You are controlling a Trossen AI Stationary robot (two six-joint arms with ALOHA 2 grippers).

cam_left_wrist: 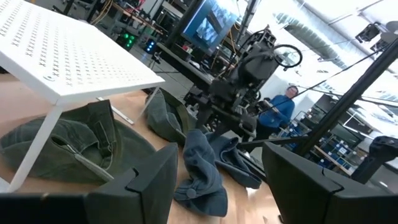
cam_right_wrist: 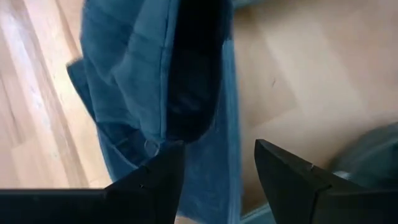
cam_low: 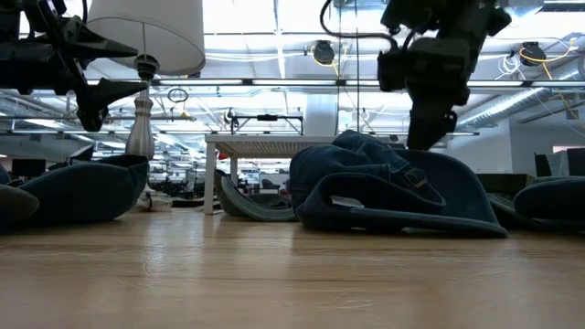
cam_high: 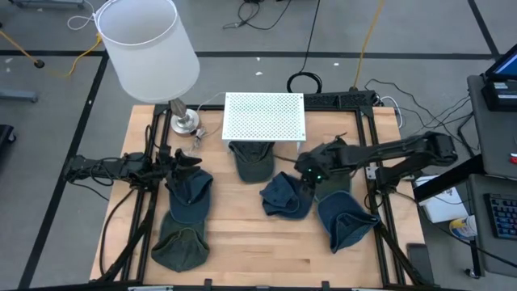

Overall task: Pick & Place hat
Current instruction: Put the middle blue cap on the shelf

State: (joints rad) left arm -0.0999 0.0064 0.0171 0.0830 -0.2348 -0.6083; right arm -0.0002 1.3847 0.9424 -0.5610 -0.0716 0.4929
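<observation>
From above, the right gripper (cam_high: 309,172) hangs over the blue hat (cam_high: 287,196), just in front of the white perforated stand (cam_high: 265,115). Its wrist view shows the fingers apart, nothing clamped. The left gripper (cam_high: 187,158) waits open beside the lamp (cam_high: 149,48). Grasp and placing remain, I think.

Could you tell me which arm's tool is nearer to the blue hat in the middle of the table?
Right. The right tool hangs directly over the blue hat's edge, while the left tool waits across the table, over another hat.
</observation>
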